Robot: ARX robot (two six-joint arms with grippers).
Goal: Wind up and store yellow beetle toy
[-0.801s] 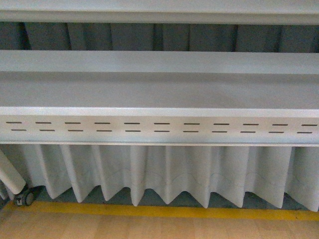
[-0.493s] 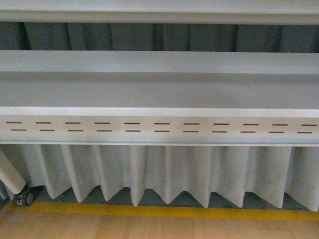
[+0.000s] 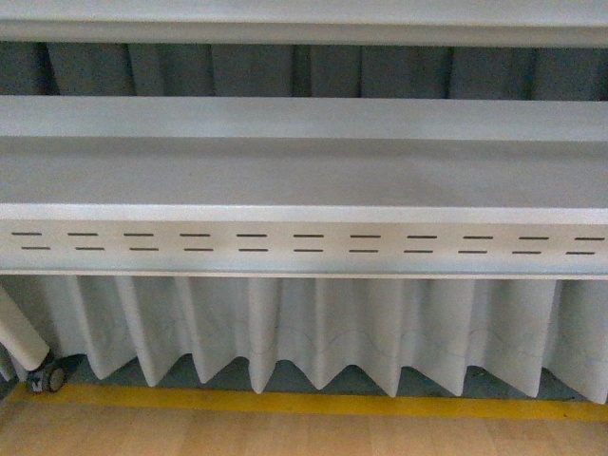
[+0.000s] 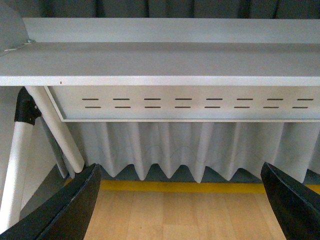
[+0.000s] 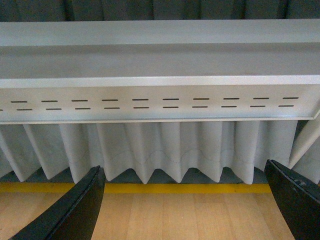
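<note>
Front view: grey tabletop (image 3: 304,171) seen edge-on, slotted front panel (image 3: 304,249) below it, pleated grey curtain (image 3: 313,328) hanging under the panel. Yellow floor line (image 3: 304,404) runs along the curtain foot, wooden floor (image 3: 285,437) on the near side. White leg (image 3: 19,332) with a caster (image 3: 47,378) at far left. Neither arm in this view.

Left wrist view: left claw (image 4: 180,172) released, black fingers (image 4: 70,210) spread wide, only floor and curtain between them, aimed at the slotted panel from lower down.

Right wrist view: right claw (image 5: 184,170) released too, fingers (image 5: 75,210) wide apart, nothing gripped, facing the same panel and curtain.

Yellow beetle toy: not seen in any of the three views, place cannot be told; neither claw holds it
</note>
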